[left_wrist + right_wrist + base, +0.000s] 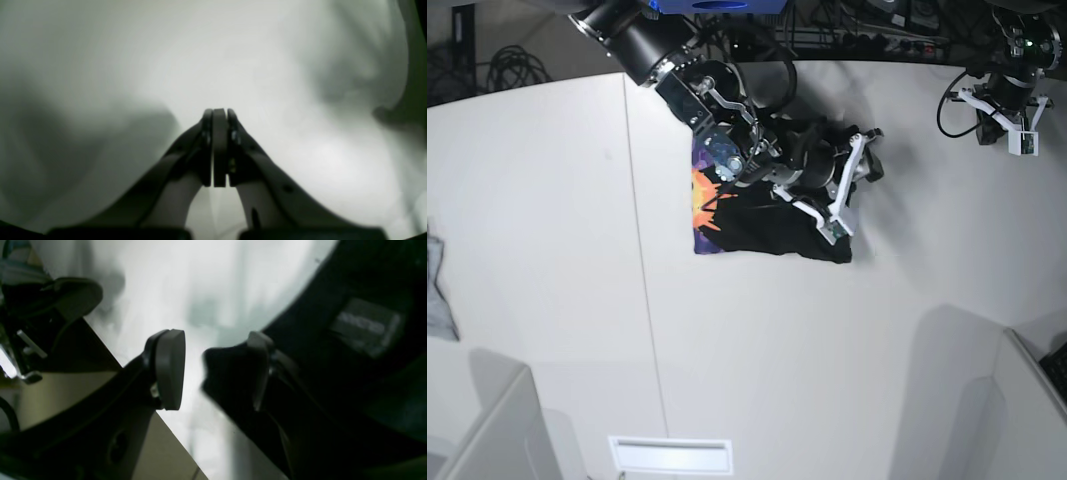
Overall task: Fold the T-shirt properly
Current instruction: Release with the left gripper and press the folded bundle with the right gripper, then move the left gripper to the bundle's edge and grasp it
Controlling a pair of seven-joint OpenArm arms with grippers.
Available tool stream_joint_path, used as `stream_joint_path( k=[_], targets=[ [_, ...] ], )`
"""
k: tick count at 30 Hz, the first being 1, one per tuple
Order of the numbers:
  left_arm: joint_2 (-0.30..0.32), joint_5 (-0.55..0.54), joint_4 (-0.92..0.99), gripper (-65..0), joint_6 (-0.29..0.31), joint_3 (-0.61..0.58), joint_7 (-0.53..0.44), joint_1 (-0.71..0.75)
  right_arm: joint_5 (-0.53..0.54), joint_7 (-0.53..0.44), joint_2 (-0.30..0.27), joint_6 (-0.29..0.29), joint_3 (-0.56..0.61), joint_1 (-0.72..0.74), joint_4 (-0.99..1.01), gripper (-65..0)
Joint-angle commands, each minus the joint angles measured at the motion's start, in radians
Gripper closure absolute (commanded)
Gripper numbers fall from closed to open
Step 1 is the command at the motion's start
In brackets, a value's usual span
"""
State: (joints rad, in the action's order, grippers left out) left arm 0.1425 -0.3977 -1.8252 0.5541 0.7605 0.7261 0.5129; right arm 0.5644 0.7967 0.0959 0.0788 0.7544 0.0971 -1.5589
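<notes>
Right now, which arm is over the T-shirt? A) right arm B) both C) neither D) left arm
A: in the base view the right gripper is above the T-shirt, jaws apart, black cloth behind one of them in the right wrist view, while the left gripper hangs shut over bare table.

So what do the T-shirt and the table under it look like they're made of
The T-shirt looks like soft matte cloth, probably cotton knit: it wrinkles and bunches under the right gripper, with an orange-and-purple print at one edge. The table looks like a hard, smooth white board, perhaps laminate, with a straight seam; the exact material is unclear.
</notes>
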Motion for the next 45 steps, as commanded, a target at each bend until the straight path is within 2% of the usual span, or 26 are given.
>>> stream_joint_path(
  k=[1, 5, 7, 8, 10, 12, 16, 26, 32, 35, 37, 38, 41, 45],
  targets=[
    [0.015, -0.013, -0.017, 0.0, 0.004, 0.007, -0.018, -0.001, 0.012, -0.015, 0.009, -0.012, 0.015, 0.023, -0.035, -28.5],
    [0.015, -0.013, -0.017, 0.0, 0.004, 0.004, -0.018, -0.001, 0.009, -0.02, -0.034, -0.01, 0.027, 0.02, -0.153, -28.4],
    [0.013, -0.014, -0.02, 0.0, 0.005, -0.002, -0.018, 0.0, 0.007, -0.021, -0.08, -0.007, 0.014, 0.02, -0.219, -27.6],
    [0.013, -0.014, -0.024, 0.0, 0.005, -0.003, -0.018, 0.0, 0.012, -0.021, -0.097, -0.007, -0.022, 0.016, -0.245, -24.8],
    [0.009, -0.016, -0.029, 0.0, 0.005, -0.005, -0.018, -0.001, 0.012, -0.021, -0.117, -0.007, -0.106, -0.027, -0.285, -14.9],
    [0.007, -0.016, -0.037, 0.0, 0.007, -0.039, -0.018, -0.003, 0.012, -0.021, -0.121, -0.014, -0.217, -0.073, -0.317, 0.0],
    [0.009, -0.016, -0.081, 0.0, 0.007, -0.149, -0.018, 0.0, 0.012, -0.021, -0.132, -0.015, -0.402, -0.158, -0.321, 0.0],
    [0.007, -0.016, -0.097, 0.0, 0.007, -0.306, -0.018, -0.061, 0.012, -0.021, -0.134, -0.027, -0.681, -0.297, -0.366, 0.0],
    [-0.042, -0.034, -0.097, -38.3, 0.007, -0.33, -0.018, -0.119, 0.012, -0.021, -0.134, -0.175, -0.82, -0.339, -0.371, 0.0],
    [-0.045, -0.163, -0.089, -52.5, 0.007, -0.33, -0.018, -0.138, 0.012, -0.015, -0.134, -0.211, -0.858, -0.345, -0.369, 0.0],
    [-0.045, -0.241, -0.086, -55.8, 0.005, -0.333, -0.016, -0.159, 0.01, -0.015, -0.134, -0.211, -0.867, -0.351, -0.367, 0.0],
    [-0.044, -0.264, -0.08, -55.5, 0.004, -0.342, -0.016, -0.17, 0.01, -0.015, -0.134, -0.211, -0.867, -0.354, -0.367, 0.0],
    [-0.04, -0.255, -0.034, -55.6, -0.001, -0.413, -0.016, -0.219, 0.009, -0.015, -0.135, -0.211, -0.867, -0.357, -0.367, 0.0],
    [-0.045, -0.257, 0.069, -55.6, -0.076, -0.487, -0.016, -0.276, 0.007, -0.015, -0.135, -0.213, -0.867, -0.359, -0.367, 0.0]
  ],
)
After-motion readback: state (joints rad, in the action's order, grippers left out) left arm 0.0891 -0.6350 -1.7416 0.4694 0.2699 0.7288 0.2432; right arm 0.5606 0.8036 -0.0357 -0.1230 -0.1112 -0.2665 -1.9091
